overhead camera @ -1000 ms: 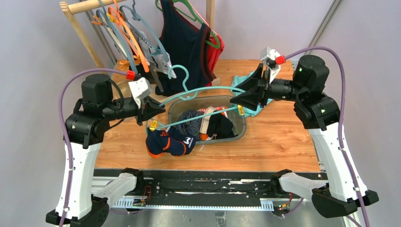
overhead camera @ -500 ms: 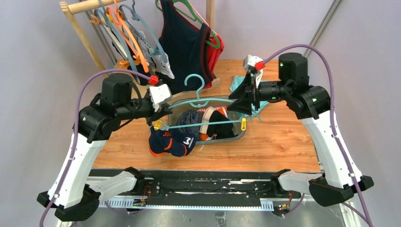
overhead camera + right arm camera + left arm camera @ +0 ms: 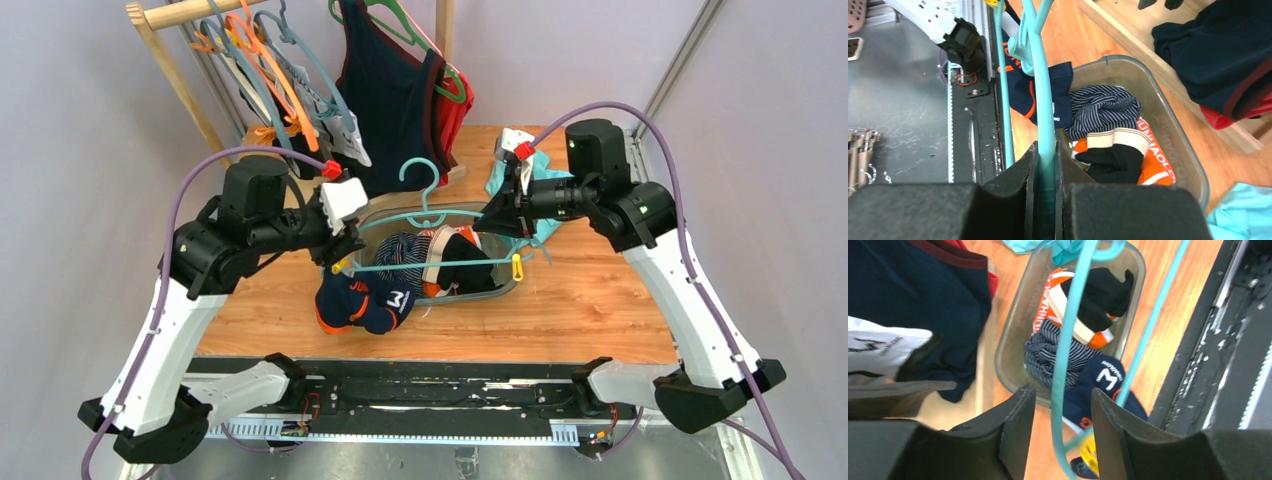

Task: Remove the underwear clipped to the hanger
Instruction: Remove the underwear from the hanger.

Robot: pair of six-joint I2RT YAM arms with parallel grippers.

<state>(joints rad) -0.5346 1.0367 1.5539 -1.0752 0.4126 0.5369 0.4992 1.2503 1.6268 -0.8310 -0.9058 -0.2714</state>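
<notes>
Top external view: a black rail is edging the wooden table. Navy underwear is hanging from the hanger's left clip. The right gripper is clamping the hanger; the left gripper is standing partly open around its bar, not gripping. A clothes rack is standing behind.

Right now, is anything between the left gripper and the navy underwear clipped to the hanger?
Only the hanger itself: its teal wire runs between the fingers of the open left gripper. The navy underwear hangs just beyond, by the yellow clip, with nothing else visible in between.
</notes>
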